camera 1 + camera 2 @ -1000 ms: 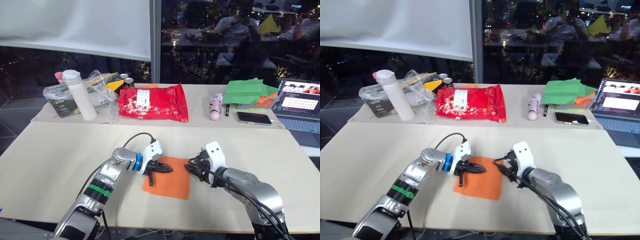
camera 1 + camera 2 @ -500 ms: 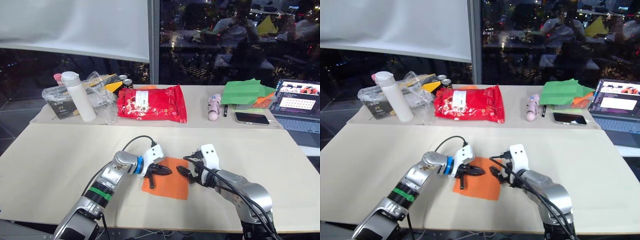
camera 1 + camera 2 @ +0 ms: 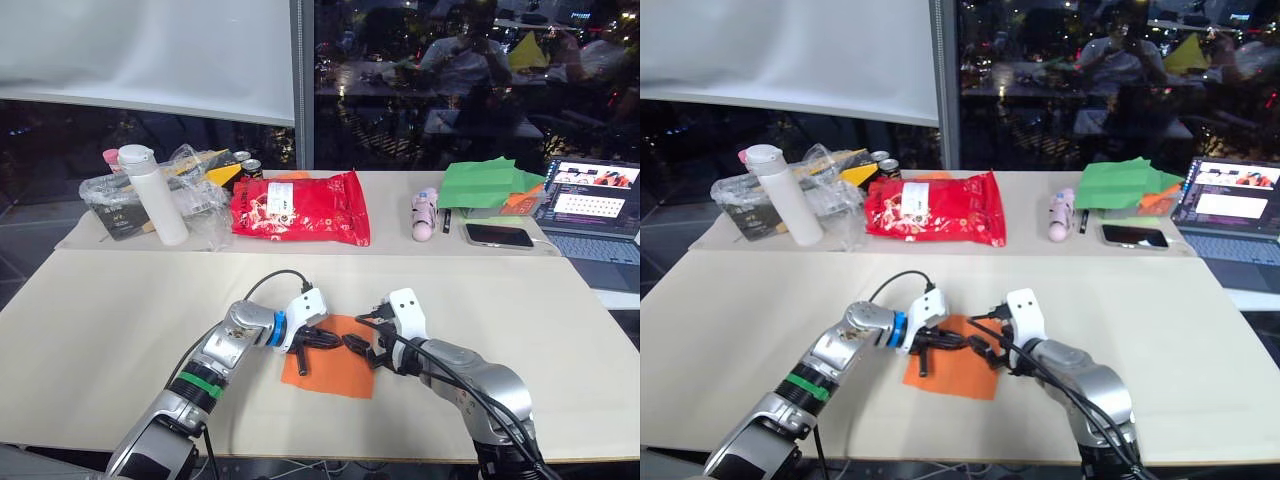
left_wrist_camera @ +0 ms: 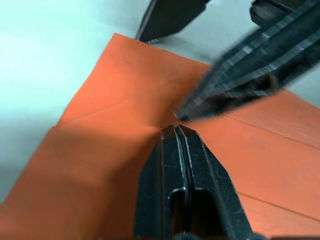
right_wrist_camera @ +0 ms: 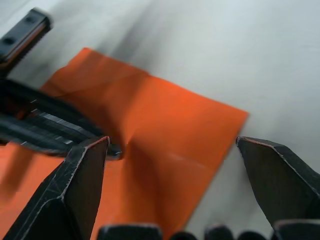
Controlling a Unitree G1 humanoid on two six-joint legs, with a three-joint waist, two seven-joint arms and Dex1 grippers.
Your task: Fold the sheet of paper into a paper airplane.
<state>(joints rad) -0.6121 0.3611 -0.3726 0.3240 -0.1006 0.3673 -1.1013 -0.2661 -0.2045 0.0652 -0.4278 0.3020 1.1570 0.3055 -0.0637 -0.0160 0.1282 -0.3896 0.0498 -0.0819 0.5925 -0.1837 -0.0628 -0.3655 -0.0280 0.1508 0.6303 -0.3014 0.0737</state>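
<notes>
Where both end effectors meet, the sheet of paper point(image 3: 330, 367) lies creased.

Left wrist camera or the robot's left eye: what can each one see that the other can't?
The left wrist view alone shows the left pincer's fingers pressed shut and creases in the sheet of paper. The left eye view alone shows the whole table and, at its far side, the red snack bag, white bottle, green paper stack, phone and laptop. Both show the orange sheet with the right pincer over it.
</notes>
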